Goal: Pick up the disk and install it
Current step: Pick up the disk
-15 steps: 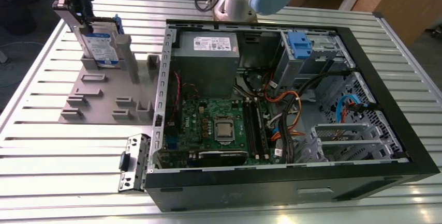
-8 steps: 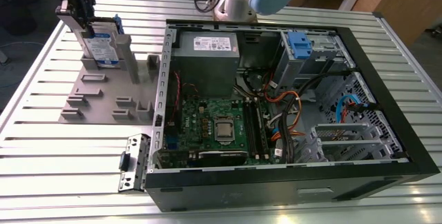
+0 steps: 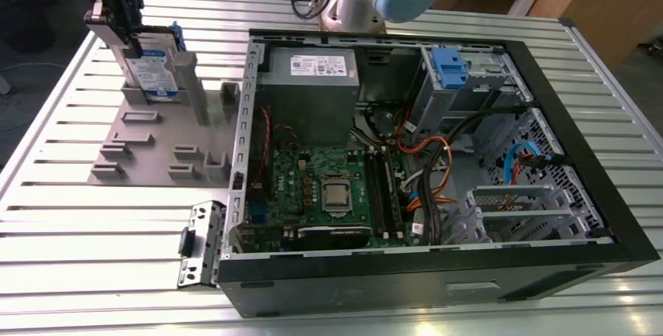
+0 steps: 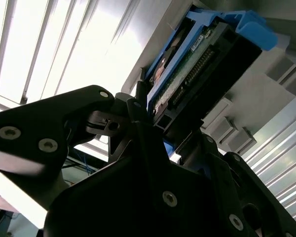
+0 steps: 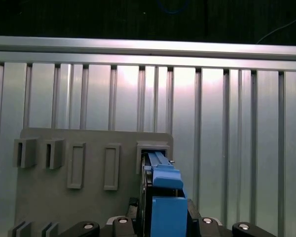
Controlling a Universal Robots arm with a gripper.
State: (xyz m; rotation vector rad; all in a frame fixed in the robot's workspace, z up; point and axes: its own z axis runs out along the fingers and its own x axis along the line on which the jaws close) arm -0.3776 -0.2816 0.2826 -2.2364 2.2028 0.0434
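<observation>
1. My gripper (image 3: 126, 37): jaws part open around the disk (image 3: 155, 72), not yet closed on it. The second wrist view shows a finger (image 4: 143, 123) beside each broad face.

2. The disk: upright on edge between my jaws, over a slot of the grey fixture plate (image 3: 145, 150). Whether its lower edge rests in that slot I cannot tell. Its white and blue label shows in the exterior view, the print too small to read.

3. Blue bracket (image 5: 165, 197): the first wrist view shows it capping the disk's edge between my jaws. The second wrist view adds the connector row (image 4: 197, 64).

4. Open computer case (image 3: 580, 196): well apart from my jaws, its side wall (image 3: 247, 119) between us. It holds a grey metal box (image 3: 310, 95) with an unreadable white sticker (image 3: 321, 64), a green motherboard (image 3: 321, 188) and a blue latch (image 3: 448, 64).

5. Slatted metal table (image 3: 104, 227): below my jaws, under the plate and case.
</observation>
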